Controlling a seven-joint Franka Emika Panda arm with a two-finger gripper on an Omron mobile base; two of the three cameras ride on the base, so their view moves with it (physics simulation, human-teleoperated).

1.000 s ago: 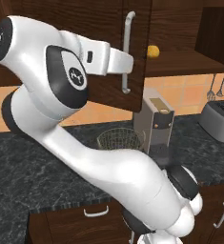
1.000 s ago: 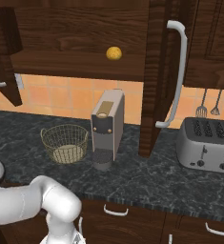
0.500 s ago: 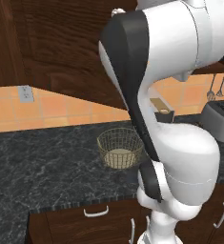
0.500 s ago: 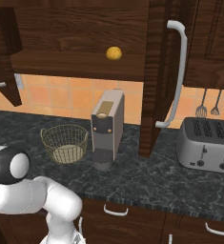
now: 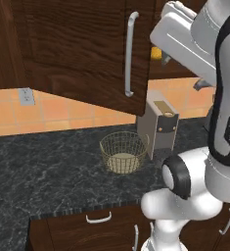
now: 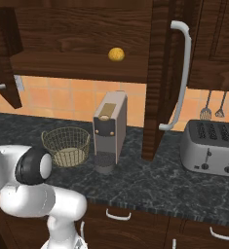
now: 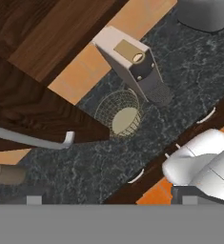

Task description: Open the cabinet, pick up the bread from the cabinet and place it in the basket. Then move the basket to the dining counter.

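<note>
The cabinet (image 6: 82, 29) stands open, its left door (image 5: 82, 54) and right door (image 6: 160, 73) swung out. On its wooden shelf lies the bread (image 6: 116, 54), a small yellow-orange lump, half hidden behind my arm in the left base view (image 5: 156, 53). Down on the black worktop sits the wire basket (image 6: 66, 146) (image 5: 123, 152) (image 7: 123, 116), with nothing in it. My gripper (image 7: 111, 200) hangs high above the worktop, looking down, open, fingertips (image 7: 34, 200) wide apart with nothing between them. The dining counter is out of view.
A coffee machine (image 6: 110, 129) stands right beside the basket. A silver toaster (image 6: 211, 151) sits at the right, with utensils (image 6: 218, 109) hanging on the wall above. The left door's bar handle (image 5: 129, 54) juts over the worktop. Drawers (image 5: 99, 218) run below.
The gripper has let go of the left door's handle and opened. The arm has swung up and to the right, away from that door. The bread and basket have not moved.
</note>
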